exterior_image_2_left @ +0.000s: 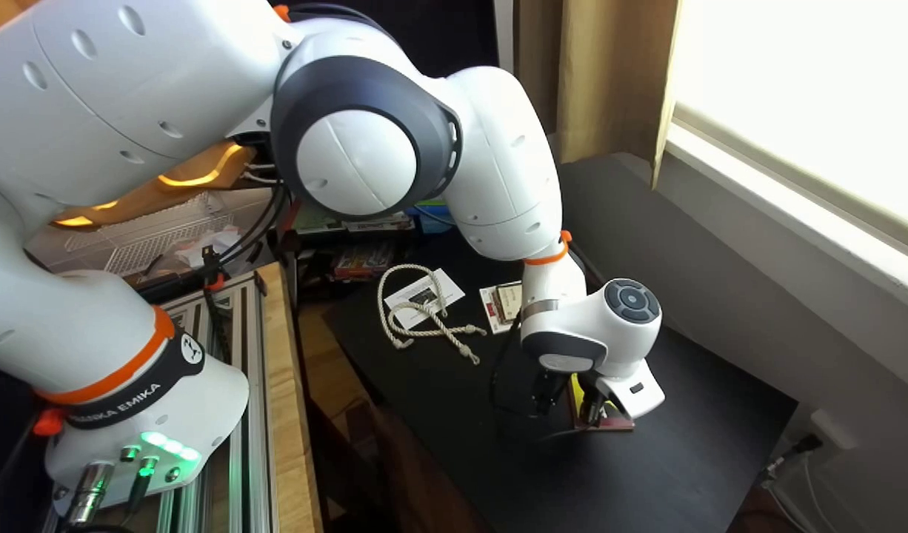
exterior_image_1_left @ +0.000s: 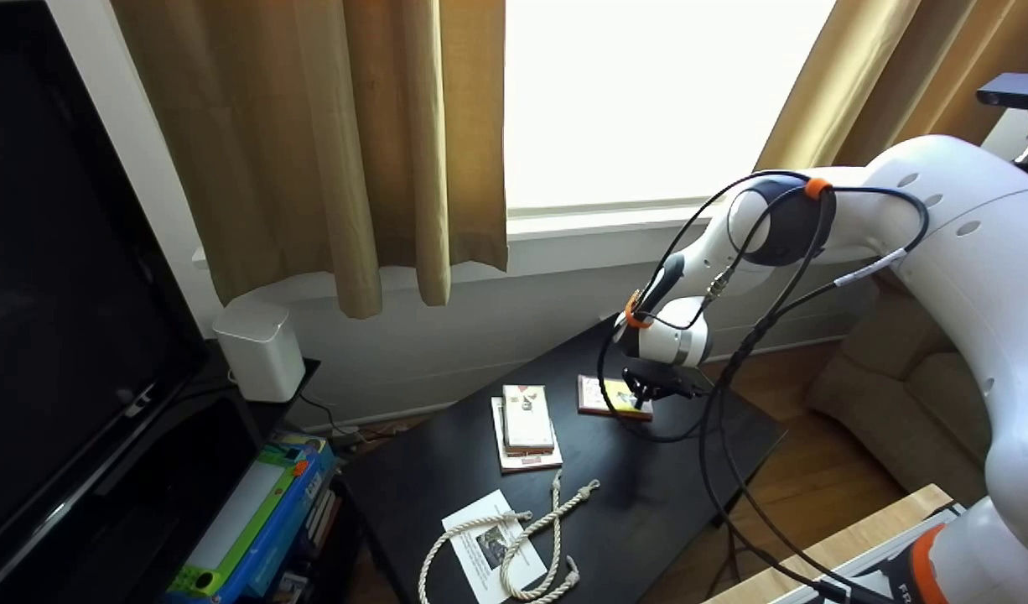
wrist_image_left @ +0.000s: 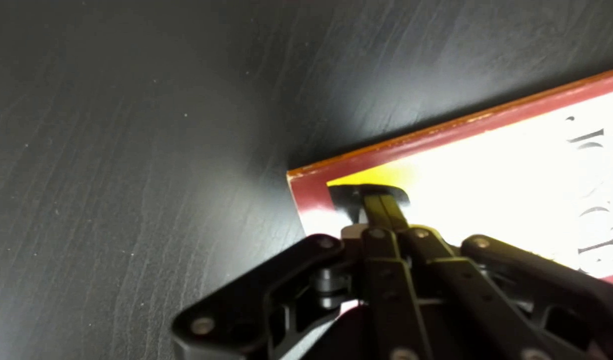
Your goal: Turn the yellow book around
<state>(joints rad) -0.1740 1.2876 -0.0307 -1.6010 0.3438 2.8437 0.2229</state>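
— How far along is it?
— I can't fully tell. The yellow book (exterior_image_1_left: 619, 391) lies flat on the far part of the surface (exterior_image_1_left: 648, 478), in an exterior view to the right of a stack of books (exterior_image_1_left: 528, 419). Nothing shows which way it should end up facing, so the turn can't be called done.
— What of the pincer (wrist_image_left: 385, 204)?
— Clenched, jaws together, nothing visible between them. It sits over a corner of the cover; touching or just above, I can't say.
— So what's left?
— Probably pushing that corner to swing the book round, then lifting clear.
— And the arm (exterior_image_1_left: 950, 260)?
— In an exterior view it reaches in from the right, elbow high, then slopes down leftward, with the pincer pointing down at the book's right end.
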